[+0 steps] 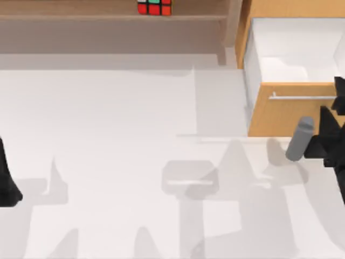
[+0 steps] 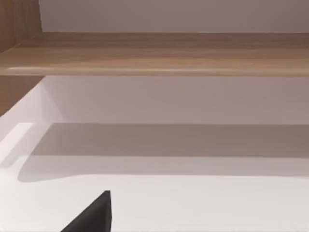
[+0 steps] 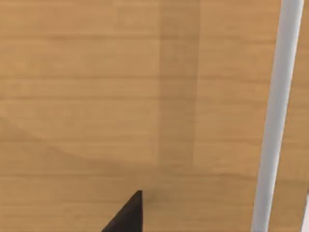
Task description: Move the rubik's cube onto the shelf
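Note:
The rubik's cube [image 1: 154, 6] rests on the shelf [image 1: 75, 11], a long light-brown board along the table's far edge, and no gripper touches it. Red and green stickers show on it. The shelf board [image 2: 154, 53] also runs across the left wrist view, with a grey recess beneath it. My left gripper [image 1: 6, 183] sits low at the table's left edge, far from the cube. My right gripper [image 1: 328, 135] is at the right edge, close in front of the drawer front.
An orange-brown cabinet [image 1: 280, 116] stands at the back right with its drawer pulled out, showing a white inside [image 1: 302, 48] and a metal bar handle [image 1: 302, 97]. An upright wooden post [image 1: 233, 24] separates shelf and cabinet. A grey cylinder [image 1: 299, 138] lies beside the right arm.

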